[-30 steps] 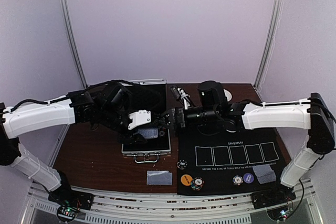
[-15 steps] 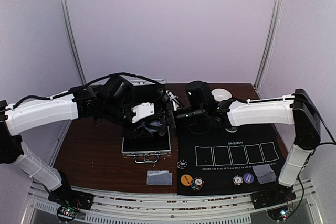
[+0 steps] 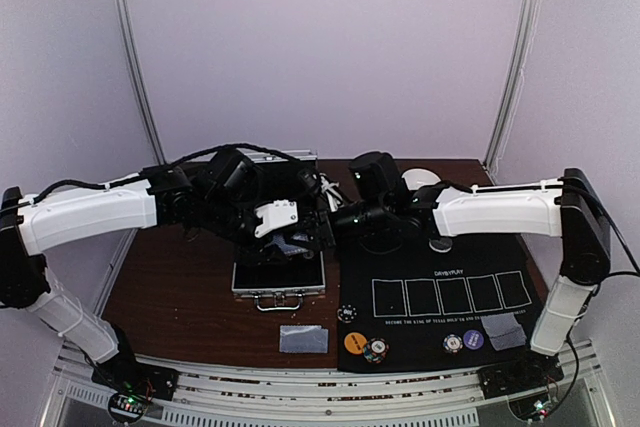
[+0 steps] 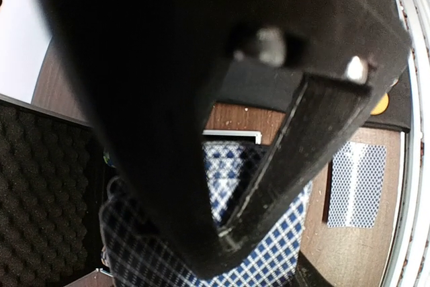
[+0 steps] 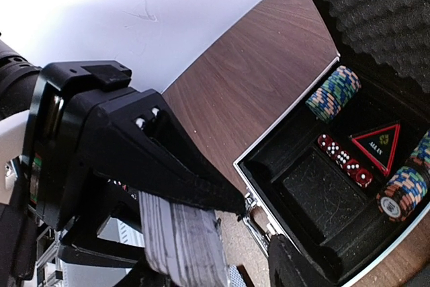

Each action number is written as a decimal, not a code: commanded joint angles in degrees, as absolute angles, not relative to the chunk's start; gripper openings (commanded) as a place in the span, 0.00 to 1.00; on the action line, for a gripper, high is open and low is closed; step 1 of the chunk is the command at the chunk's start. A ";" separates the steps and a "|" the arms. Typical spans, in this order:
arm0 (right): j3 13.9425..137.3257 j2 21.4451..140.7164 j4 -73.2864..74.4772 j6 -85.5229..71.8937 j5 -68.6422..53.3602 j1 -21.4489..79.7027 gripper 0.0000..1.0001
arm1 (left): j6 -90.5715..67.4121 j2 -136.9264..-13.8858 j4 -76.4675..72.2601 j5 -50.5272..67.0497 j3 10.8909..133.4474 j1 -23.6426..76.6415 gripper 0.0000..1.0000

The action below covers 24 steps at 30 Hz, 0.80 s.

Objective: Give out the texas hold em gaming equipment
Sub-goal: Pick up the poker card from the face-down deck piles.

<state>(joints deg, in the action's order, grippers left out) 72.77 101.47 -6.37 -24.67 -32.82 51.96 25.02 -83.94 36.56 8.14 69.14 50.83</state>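
Observation:
A deck of blue-checked playing cards hangs over the open silver case, with my left gripper shut on it. In the left wrist view the deck fills the space under the dark jaws of the left gripper. My right gripper has come in from the right. In its wrist view the deck's grey edge lies between the right gripper's fingers, and one finger still stands clear of it. Chip stacks and red dice sit in the case.
A black mat with card outlines lies right of the case. Its near edge holds an orange disc, chip stacks, a purple disc and cards. More cards lie on the wood. A white bowl is at the back.
My right arm has swung left to the deck and its jaws have narrowed around it. The left arm has shifted the deck slightly right and back over the case.

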 commanded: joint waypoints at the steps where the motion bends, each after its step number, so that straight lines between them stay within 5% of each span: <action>1: 71.96 98.42 -3.28 -23.38 -30.69 51.67 0.45 | 26.00 -84.37 35.43 7.02 70.75 50.84 0.50; 24: 73.72 96.79 3.60 -20.72 -30.66 51.34 0.29 | 25.93 -85.83 34.89 6.09 70.03 50.36 0.50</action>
